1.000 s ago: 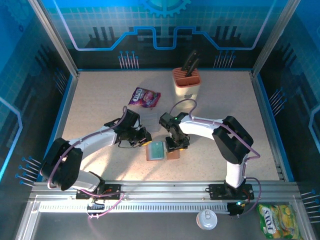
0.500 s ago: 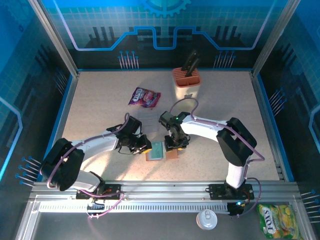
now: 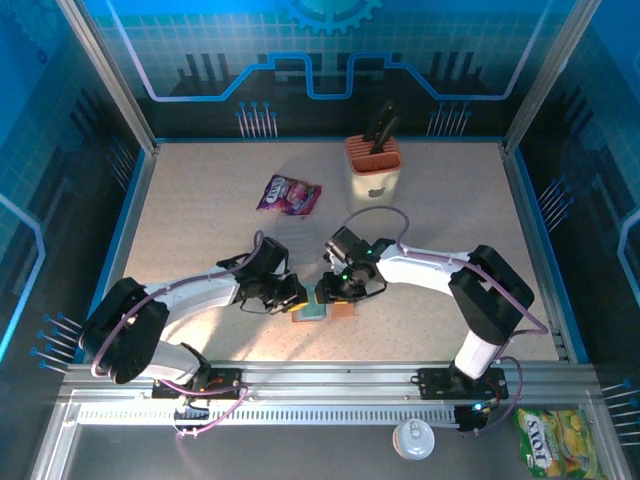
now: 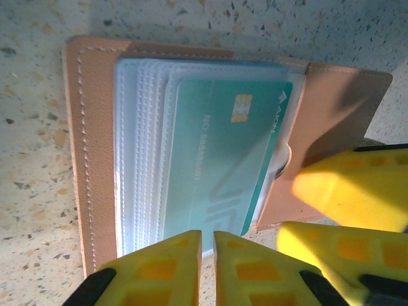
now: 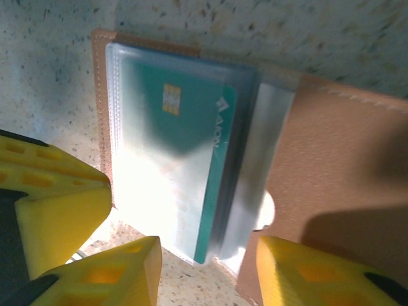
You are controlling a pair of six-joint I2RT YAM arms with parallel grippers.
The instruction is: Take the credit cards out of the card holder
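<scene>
Open and flat on the speckled desk (image 3: pixel 200 230), toward the front middle between the two arms: the card holder (image 4: pixel 89 127), tan-brown leather with stitched edges, a stack of clear plastic sleeves fanned across its inner face. Tucked inside the topmost sleeve, a teal credit card (image 4: pixel 217 172) with a gold chip and pale lettering, one long edge facing the holder's other flap. At the near edge of the sleeves, the left end effector (image 4: pixel 208 241), yellow fingers pressed almost together with only a sliver between them; cannot tell whether a sleeve edge is caught in that sliver. From the opposite side, the right end effector (image 5: pixel 207 255), fingers spread, straddling the lower corner of the card and its sleeves without visibly clamping them, one finger over bare desk, the other at the edge of the brown flap. Seen from above, both end effectors meeting low over the holder, just beside each other. Farther back on the desk, well apart from the holder, a purple snack packet (image 3: pixel 288 194) lying flat, and beyond it to the right a beige knife block (image 3: pixel 374 172) with an orange top and dark handles sticking up. In front of the rail, off the desk, a yellow-green packet (image 3: pixel 556 440) and a small white round thing (image 3: pixel 412 438).
</scene>
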